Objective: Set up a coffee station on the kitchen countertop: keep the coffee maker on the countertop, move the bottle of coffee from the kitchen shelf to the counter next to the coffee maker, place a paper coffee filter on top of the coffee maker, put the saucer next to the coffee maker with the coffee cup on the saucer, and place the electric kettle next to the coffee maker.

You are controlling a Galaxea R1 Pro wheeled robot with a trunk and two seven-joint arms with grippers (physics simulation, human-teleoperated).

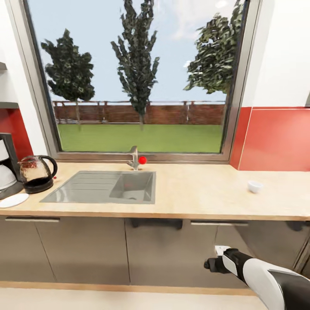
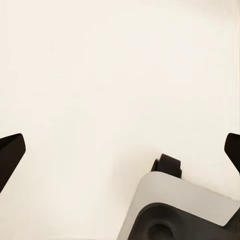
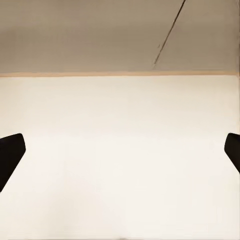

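Observation:
The coffee maker (image 1: 6,165) stands at the far left of the kitchen countertop (image 1: 206,196), cut by the picture's edge. Right beside it is the glass electric kettle (image 1: 37,173), and the white saucer (image 1: 13,200) lies in front of them near the counter's front edge. The small white coffee cup (image 1: 255,186) sits alone far to the right. An edge of the kitchen shelf (image 1: 7,104) shows at upper left. The bottle of coffee and the paper coffee filter are out of view. My left gripper (image 2: 120,150) and right gripper (image 3: 120,150) are both open, empty, and low over the pale floor.
A grey sink (image 1: 103,187) with a faucet (image 1: 134,158) is set into the counter under a large window. Dark grey cabinet fronts (image 1: 86,249) run below. My right arm (image 1: 258,275) hangs low before them. Part of my base with a wheel (image 2: 170,165) shows under the left gripper.

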